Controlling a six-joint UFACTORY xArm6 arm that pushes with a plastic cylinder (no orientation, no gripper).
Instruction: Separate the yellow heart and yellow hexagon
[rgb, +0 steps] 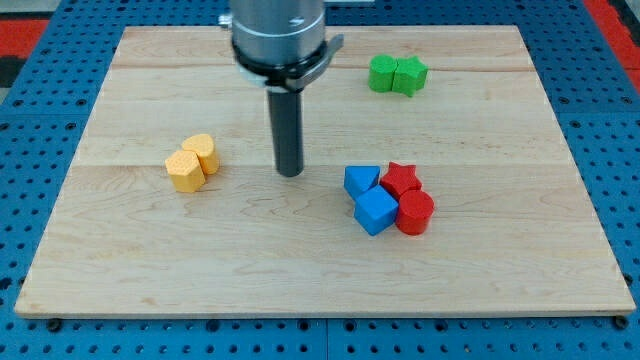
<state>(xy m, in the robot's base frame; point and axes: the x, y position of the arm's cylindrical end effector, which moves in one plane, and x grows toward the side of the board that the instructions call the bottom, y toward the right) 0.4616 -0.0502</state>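
The yellow hexagon (184, 171) and the yellow heart (201, 151) lie touching each other at the board's left middle, the heart up and to the right of the hexagon. My tip (290, 174) rests on the board near its centre, about ninety pixels to the right of the yellow pair and not touching any block.
Two green blocks (397, 74) sit together at the view's top right. A cluster to the right of my tip holds a blue triangle (361, 180), a blue cube (376, 211), a red star (401, 178) and a red cylinder (415, 212). The wooden board (320, 280) lies on a blue pegboard.
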